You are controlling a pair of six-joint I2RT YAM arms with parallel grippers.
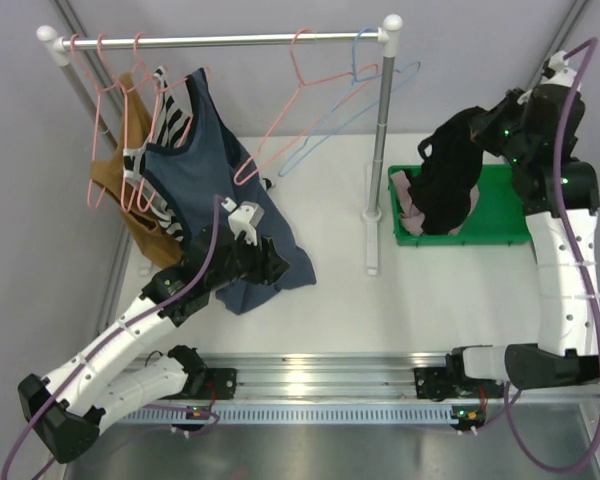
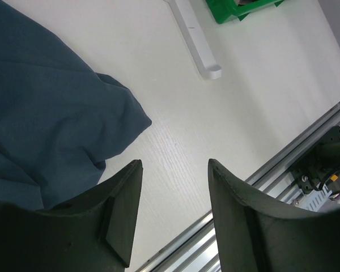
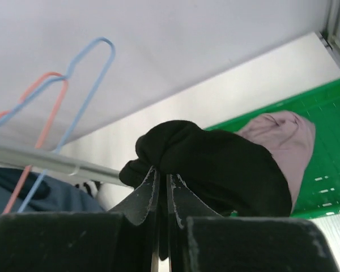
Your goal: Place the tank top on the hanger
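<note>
The right hand (image 3: 161, 174) pinches the tank top (image 3: 215, 164) — hanging into the green bin (image 3: 328, 170).

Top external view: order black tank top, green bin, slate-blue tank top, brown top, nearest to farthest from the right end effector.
1. black tank top: clamped in the right end effector, hanging from it.
2. green bin: right side, under the held top.
3. slate-blue tank top: left of centre.
4. brown top: far left.
</note>
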